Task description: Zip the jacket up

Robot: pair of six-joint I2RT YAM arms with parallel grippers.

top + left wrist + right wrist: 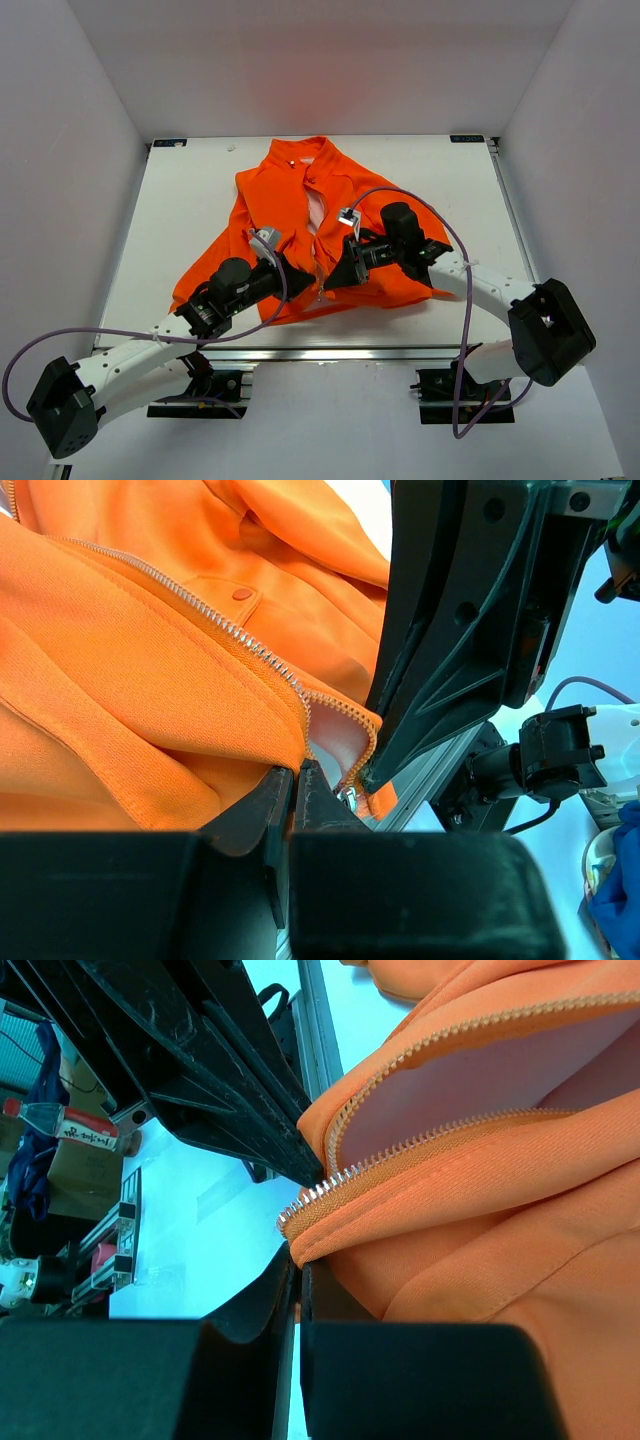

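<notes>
**A:** How far along was the zipping?

**B:** Not started. The jacket [275, 195] lay mid-table [180, 200], collar far, hem near, with the front open on its pink lining [520, 1070]. The two rows of the zipper [235, 630] were still apart.

**A:** And the grippers?

**B:** The left gripper [297, 775] pinched the hem by the zipper's bottom end. The right gripper [298, 1265] was pressed together at the other hem corner. It had caught the cloth.

**A:** Did the overhead view help?

**B:** It gave the layout. Only the wrist views showed the teeth and fingertips.

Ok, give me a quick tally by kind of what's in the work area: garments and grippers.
jacket: 1
grippers: 2, the left gripper and the right gripper
Total: 3
</notes>
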